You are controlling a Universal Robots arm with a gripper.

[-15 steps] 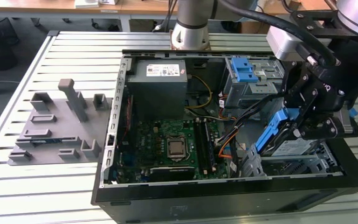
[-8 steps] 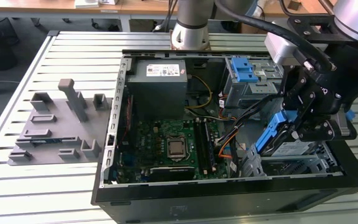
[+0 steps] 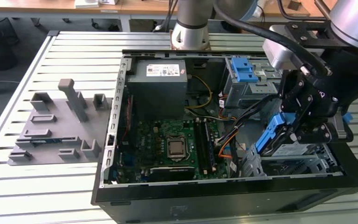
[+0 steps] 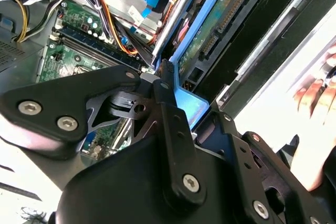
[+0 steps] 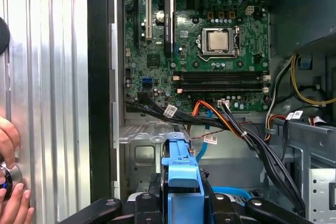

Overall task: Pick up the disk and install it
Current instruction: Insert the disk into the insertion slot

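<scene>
Note tool (image 3: 305, 134) at the exterior view's right, closed on disk (image 3: 272, 134) and clamped across its blue carrier. Find disk held tilted, clear of bench (image 3: 73, 186), above cage (image 3: 297, 163) in the near corner of case (image 3: 229, 198) at the exterior view's right. Lower end of disk close to cage top; contact not discernible. In the first wrist view, see blue end handle of disk (image 5: 181, 169) between the tool links, facing motherboard (image 5: 199, 51). In the second wrist view, see carrier edge and green circuit side of disk (image 4: 218, 22) just beyond one finger (image 4: 167, 93).

Labels:
- Pale label on disk face, partly visible in the exterior view; not legible.
- White sticker (image 3: 164, 71) on power supply (image 3: 160, 91); print too small to read.
- Small white tags on cables (image 5: 231, 124) in the first wrist view; not legible.

Contents of case, open-sided:
- Power supply in the far corner.
- Motherboard at centre, with bare processor (image 3: 175, 147).
- Orange, yellow and black cables between motherboard and cage.
- Blue latch bracket (image 3: 244, 70) atop far cage (image 3: 253, 93), well apart from disk.

Outside case:
- Slatted metal bench.
- Grey fixture (image 3: 54, 128) with upright posts, at the exterior view's left.
- Person's hand (image 5: 8, 182) over bench beside case in the first wrist view.
- Same hand (image 4: 315, 98) at the frame edge in the second wrist view.
</scene>
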